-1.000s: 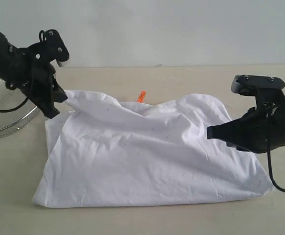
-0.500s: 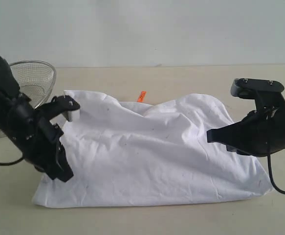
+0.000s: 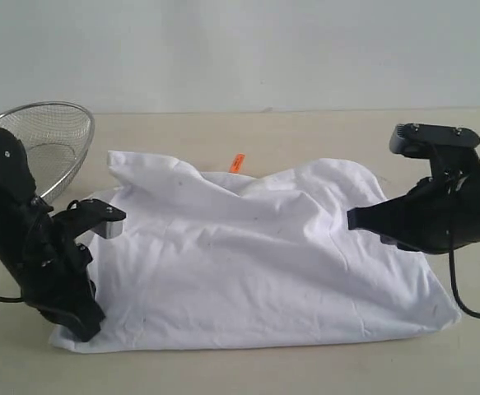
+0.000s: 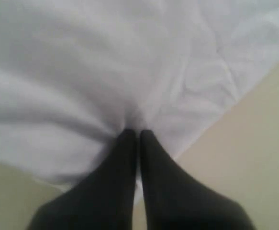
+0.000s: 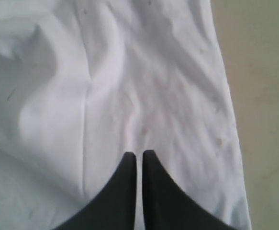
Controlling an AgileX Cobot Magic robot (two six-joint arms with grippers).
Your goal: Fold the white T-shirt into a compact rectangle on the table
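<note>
The white T-shirt [image 3: 248, 263] lies rumpled on the beige table [image 3: 305, 132], its orange neck tag [image 3: 238, 162] showing at the back edge. My left gripper [image 3: 87, 327] is down at the shirt's front-left corner. In the left wrist view it [image 4: 138, 133] is shut, tips pressed into the cloth [image 4: 82, 72], which puckers around them. My right gripper [image 3: 353, 220] hovers over the shirt's right side. In the right wrist view it [image 5: 139, 154] is shut with nothing between its fingers, the fabric [image 5: 129, 72] lying smooth beneath.
A wire mesh basket [image 3: 46, 136] stands at the back left, just behind the left arm. Bare tabletop [image 5: 263, 96] runs beside the shirt's right edge and along the front [image 4: 254, 143].
The left arm swung from the shirt's back-left corner down to its front-left corner, uncovering the mesh basket. The front-left corner shifted slightly left. The right arm has barely moved.
</note>
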